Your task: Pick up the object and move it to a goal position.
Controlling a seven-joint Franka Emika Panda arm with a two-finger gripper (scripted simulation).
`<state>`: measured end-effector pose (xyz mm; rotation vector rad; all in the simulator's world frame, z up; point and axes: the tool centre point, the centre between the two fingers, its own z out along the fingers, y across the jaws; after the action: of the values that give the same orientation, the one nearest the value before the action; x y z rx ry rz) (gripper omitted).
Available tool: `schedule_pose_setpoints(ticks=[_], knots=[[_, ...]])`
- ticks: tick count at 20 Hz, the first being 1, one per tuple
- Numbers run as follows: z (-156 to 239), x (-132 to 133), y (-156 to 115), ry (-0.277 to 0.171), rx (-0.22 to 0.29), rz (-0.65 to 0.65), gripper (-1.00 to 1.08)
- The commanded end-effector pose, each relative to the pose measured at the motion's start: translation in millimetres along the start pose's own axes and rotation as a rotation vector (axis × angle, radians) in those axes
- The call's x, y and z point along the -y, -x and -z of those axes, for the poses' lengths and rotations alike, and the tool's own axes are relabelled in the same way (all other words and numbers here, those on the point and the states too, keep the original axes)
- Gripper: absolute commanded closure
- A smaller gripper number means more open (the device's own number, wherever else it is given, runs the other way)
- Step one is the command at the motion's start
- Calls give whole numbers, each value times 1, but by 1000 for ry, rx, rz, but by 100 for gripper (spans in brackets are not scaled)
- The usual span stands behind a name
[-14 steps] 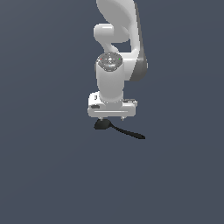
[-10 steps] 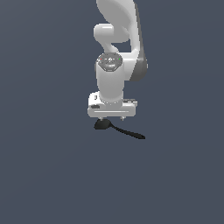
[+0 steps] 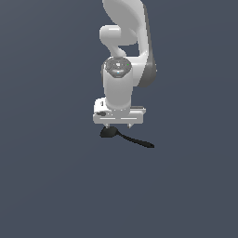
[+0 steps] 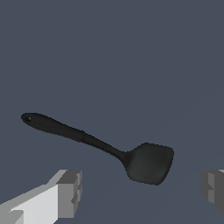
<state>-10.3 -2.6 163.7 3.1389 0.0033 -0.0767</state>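
Observation:
The object is an all-black spatula [image 3: 122, 136] lying flat on the dark grey floor. Its broad head [image 3: 109, 133] sits right under the white hand, and its thin handle [image 3: 139, 141] runs out toward the exterior view's right. My gripper [image 3: 119, 125] hangs just above the head, pointing straight down. In the wrist view the spatula [image 4: 148, 162] lies beyond the two grey fingertips [image 4: 70, 192], which stand wide apart. The gripper [image 4: 142, 190] is open, holds nothing, and does not touch the spatula.
Plain dark grey floor [image 3: 51, 176] surrounds the spatula on all sides. The white arm [image 3: 125, 42] rises straight above the hand. No other object or edge is in view.

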Motion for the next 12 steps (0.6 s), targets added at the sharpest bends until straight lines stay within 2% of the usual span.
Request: schedule_pose_setpoints(ticks=[1, 12], knots=[[0, 0, 0, 0, 0, -1, -92], [-10, 3, 1, 5, -3, 112, -92]])
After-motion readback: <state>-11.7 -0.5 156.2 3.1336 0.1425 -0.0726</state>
